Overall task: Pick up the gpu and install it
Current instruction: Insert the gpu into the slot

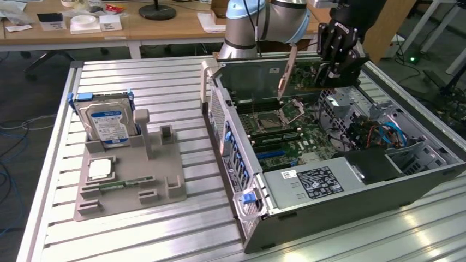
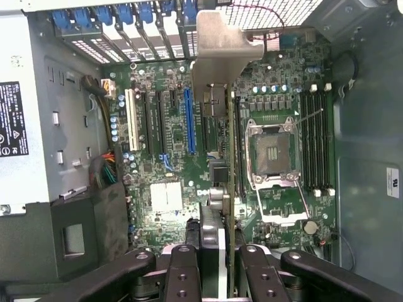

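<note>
Gripper (image 2: 215, 246) clamped on gpu (image 2: 220, 56), card edge-on — seemingly just clear above motherboard (image 2: 151, 171)

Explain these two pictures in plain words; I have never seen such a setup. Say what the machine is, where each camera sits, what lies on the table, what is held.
The machine is a robot arm with a grasping tool at its end. One picture comes from a camera off the arm, overlooking the slatted metal table. The other comes from a camera on the wrist, looking past the tool. On the table lies an open computer case, its motherboard exposed. On the exterior view's left stands a grey holder with a hard drive upright in it and a memory stick lying flat. The tool is shut on the gpu, held edge-on above the motherboard, not yet in a slot.
</note>
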### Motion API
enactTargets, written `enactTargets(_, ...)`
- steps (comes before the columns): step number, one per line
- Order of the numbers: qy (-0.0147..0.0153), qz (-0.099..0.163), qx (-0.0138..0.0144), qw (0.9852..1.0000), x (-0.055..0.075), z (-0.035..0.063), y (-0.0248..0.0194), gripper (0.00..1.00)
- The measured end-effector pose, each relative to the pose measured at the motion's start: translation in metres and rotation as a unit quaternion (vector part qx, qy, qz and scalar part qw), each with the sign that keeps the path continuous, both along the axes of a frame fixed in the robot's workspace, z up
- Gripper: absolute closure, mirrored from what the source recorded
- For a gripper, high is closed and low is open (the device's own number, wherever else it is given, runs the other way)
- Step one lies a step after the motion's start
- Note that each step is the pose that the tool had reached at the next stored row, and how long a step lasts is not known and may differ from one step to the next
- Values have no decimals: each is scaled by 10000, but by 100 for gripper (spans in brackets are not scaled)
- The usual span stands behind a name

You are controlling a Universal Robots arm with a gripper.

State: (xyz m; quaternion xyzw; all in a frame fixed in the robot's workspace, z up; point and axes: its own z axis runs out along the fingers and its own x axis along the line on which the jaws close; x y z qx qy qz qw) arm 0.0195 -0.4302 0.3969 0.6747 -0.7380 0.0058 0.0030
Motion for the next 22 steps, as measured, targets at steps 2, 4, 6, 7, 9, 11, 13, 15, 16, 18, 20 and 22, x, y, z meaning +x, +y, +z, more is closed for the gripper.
enactTargets(2, 0, 0, 0, 10000, -1, 0, 0, 72)
enactTargets(4, 0, 0, 0, 10000, -2, 0, 0, 72)
enactTargets(6, 0, 0, 0, 10000, -2, 0, 0, 72)
enactTargets(7, 0, 0, 0, 10000, -2, 0, 0, 72)
enactTargets(9, 0, 0, 0, 10000, -2, 0, 0, 72)
enactTargets(11, 0, 0, 0, 10000, -2, 0, 0, 72)
enactTargets(13, 0, 0, 0, 10000, -2, 0, 0, 72)
enactTargets(15, 0, -2, 0, 10000, -20, 0, 1, 72)
enactTargets(16, 0, 0, 1, 10000, -37, 0, 0, 72)
enactTargets(18, 0, 1, 1, 10000, -51, -1, 0, 72)
enactTargets(20, -3, 5, -1, 10000, -51, -9, 0, 72)
enactTargets(22, -4, 6, 1, 10000, -51, -47, 0, 72)
